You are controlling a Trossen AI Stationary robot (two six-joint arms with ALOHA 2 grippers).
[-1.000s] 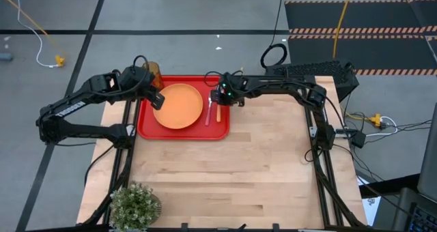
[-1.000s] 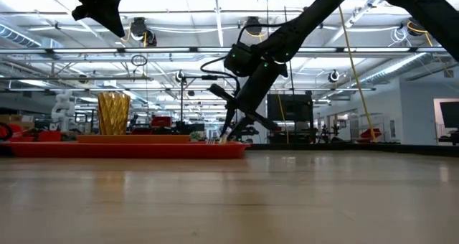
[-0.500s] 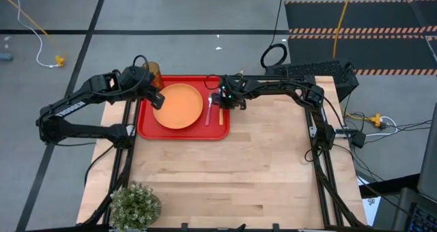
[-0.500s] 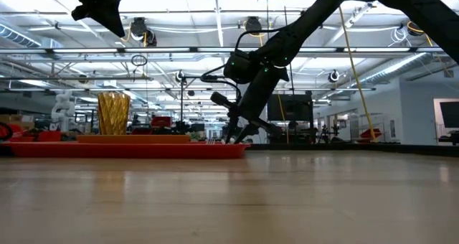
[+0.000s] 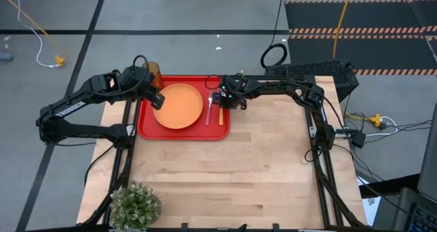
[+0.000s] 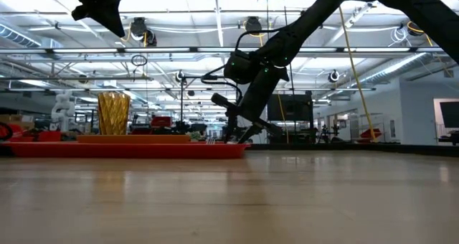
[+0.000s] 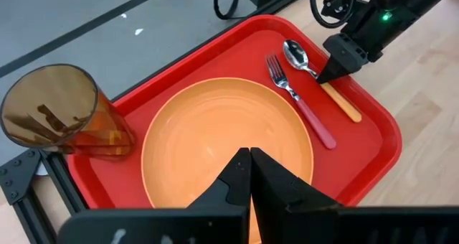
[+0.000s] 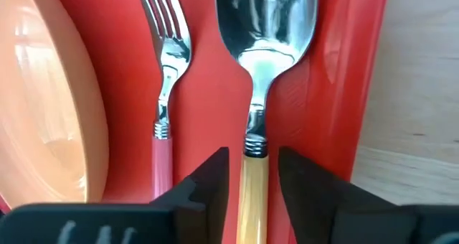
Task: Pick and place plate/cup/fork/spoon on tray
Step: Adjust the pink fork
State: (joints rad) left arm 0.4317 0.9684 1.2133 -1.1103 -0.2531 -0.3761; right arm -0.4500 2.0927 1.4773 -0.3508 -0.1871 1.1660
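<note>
The red tray point(image 5: 147, 126) lies at the table's far left. On it are the orange plate point(image 5: 179, 106), the amber cup point(image 7: 61, 115) upright at the far left corner, the pink-handled fork point(image 8: 166, 93) and the orange-handled spoon point(image 8: 257, 93), side by side right of the plate. My right gripper point(image 8: 254, 165) is open low over the spoon, a finger on either side of the handle just behind the neck, with small gaps showing. My left gripper point(image 7: 249, 158) is shut and empty, high above the plate's left part.
A potted green plant point(image 5: 134, 205) stands at the table's near left corner. Bare wooden tabletop point(image 5: 259, 164) stretches to the right of the tray and toward the near edge. The tray's right rim point(image 8: 358, 93) runs close beside the spoon.
My right gripper has shifted a little toward the table's right edge and sunk slightly toward the tray. The spoon and fork lie still on the tray.
</note>
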